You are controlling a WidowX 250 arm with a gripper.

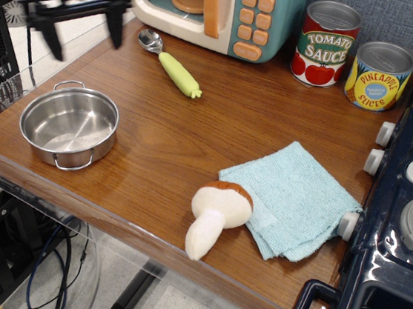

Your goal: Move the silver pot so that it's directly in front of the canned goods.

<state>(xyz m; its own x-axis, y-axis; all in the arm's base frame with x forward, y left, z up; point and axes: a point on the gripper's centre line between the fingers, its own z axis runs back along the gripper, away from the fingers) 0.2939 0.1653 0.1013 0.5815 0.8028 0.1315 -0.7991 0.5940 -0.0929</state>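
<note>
The silver pot (69,125) sits empty at the front left corner of the wooden counter. The two cans stand at the back right: the red-and-green Tomato Sauce can (326,44) and the yellow-and-blue Pineapple Slices can (379,75). My black gripper (86,33) hangs open and empty over the counter's left edge, behind and above the pot, its two fingers spread wide. It is blurred by motion.
A toy microwave (215,10) stands at the back. A spoon with a green handle (170,64) lies in front of it. A light blue cloth (295,199) and a toy mushroom (216,214) lie at the front right. A dark toy stove (409,207) borders the right side.
</note>
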